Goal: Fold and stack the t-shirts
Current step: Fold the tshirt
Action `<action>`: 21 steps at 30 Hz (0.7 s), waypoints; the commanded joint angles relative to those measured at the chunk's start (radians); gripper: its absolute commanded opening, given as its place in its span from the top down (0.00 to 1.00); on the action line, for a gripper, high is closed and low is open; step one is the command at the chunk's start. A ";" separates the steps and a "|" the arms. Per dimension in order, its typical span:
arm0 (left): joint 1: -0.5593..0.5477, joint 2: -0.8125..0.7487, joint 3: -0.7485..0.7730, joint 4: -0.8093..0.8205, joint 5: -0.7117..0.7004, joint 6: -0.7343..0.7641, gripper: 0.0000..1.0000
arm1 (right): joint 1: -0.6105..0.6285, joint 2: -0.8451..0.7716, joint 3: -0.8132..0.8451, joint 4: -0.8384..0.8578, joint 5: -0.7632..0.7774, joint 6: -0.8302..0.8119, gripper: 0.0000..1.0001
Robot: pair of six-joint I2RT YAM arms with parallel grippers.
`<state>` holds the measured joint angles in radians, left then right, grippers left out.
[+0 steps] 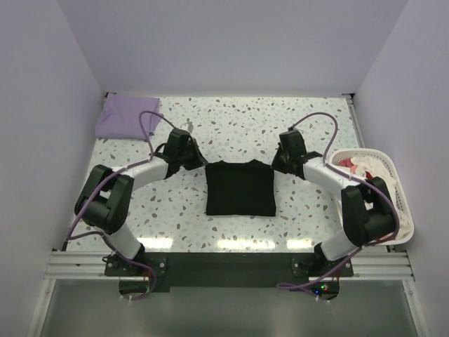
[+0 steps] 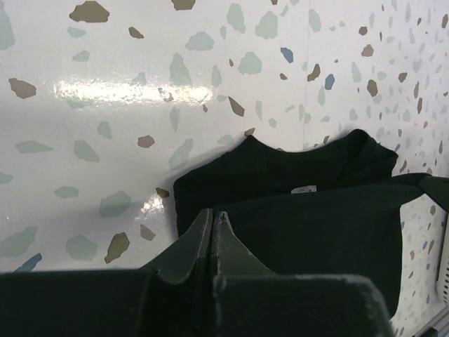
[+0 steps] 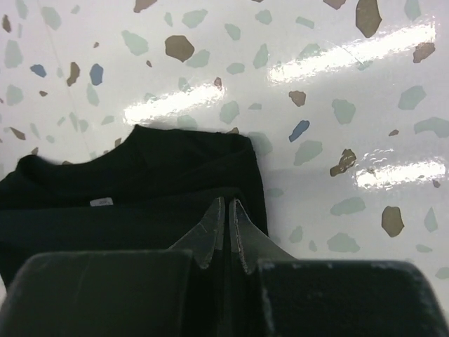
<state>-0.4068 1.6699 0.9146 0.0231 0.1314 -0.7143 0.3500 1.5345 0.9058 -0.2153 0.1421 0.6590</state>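
The black t-shirt [image 1: 240,188] is laid folded at the middle of the bench [image 1: 238,123], collar toward the far side. Its small white neck label [image 2: 304,189] is shown only by the wrist views. The left hand [image 1: 189,159] is set at the shirt's far left corner and the right hand [image 1: 282,163] at its far right corner. In each wrist view the fingers are seen pressed together at the cloth's edge, though whether cloth is pinched cannot be told. The lavender t-shirt [image 1: 126,116], folded in the bench's far left corner, is taken in by the overhead view alone. A white basket [image 1: 405,210] of garments is seen there at the right edge.

Matt cloth t-shirt [image 1: 240,188], glossy speckled table [image 1: 280,126]
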 commanded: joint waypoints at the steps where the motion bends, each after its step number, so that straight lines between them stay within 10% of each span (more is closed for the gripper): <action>1: 0.039 0.027 0.027 0.034 -0.024 0.006 1.00 | -0.026 0.056 0.048 0.019 0.033 -0.039 1.00; 6: 0.051 0.025 0.070 0.018 -0.016 0.024 0.86 | -0.037 0.133 0.143 -0.015 0.025 -0.067 0.95; 7: 0.060 0.005 0.085 0.006 -0.022 0.029 0.62 | -0.037 0.134 0.160 -0.045 0.025 -0.073 0.88; 10: 0.068 -0.039 0.098 -0.022 -0.041 0.061 0.46 | -0.037 0.096 0.199 -0.094 0.034 -0.097 0.53; 21: -0.144 -0.167 -0.015 0.018 0.049 -0.008 0.84 | 0.130 -0.160 -0.030 -0.013 -0.175 -0.003 0.52</action>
<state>-0.5003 1.4921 0.9577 -0.0204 0.1310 -0.6907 0.4084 1.4029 0.9440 -0.2848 0.0700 0.6025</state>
